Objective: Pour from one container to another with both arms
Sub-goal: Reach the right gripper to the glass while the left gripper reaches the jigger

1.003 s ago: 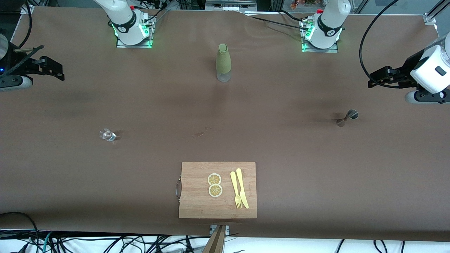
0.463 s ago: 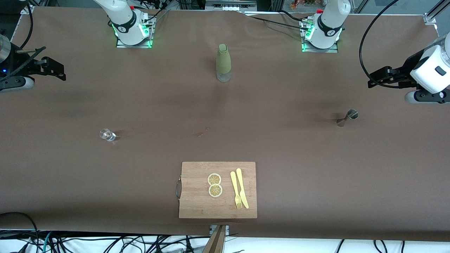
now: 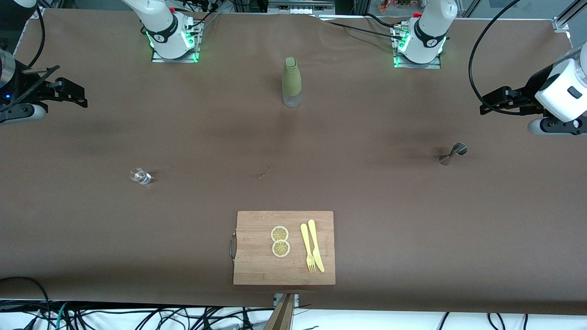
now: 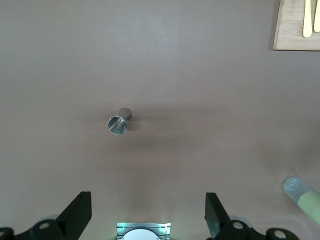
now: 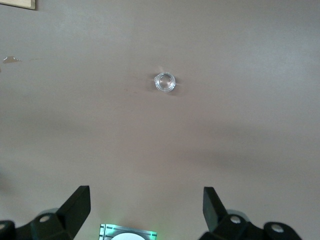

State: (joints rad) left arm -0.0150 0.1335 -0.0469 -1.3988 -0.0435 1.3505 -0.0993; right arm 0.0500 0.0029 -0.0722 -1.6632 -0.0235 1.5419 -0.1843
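A small clear glass stands on the brown table toward the right arm's end; it also shows in the right wrist view as the glass. A steel jigger stands toward the left arm's end, and the left wrist view looks down on this jigger. My right gripper hangs open over the table's edge, well apart from the glass, its fingers spread wide. My left gripper hangs open above the opposite table end, up from the jigger, with nothing between its fingers.
An olive green bottle stands upright between the two arm bases. A wooden cutting board lies near the front edge with two lemon slices, a yellow fork and a knife.
My right gripper has drifted slightly down. The left arm, glass, jigger and bottle have not moved.
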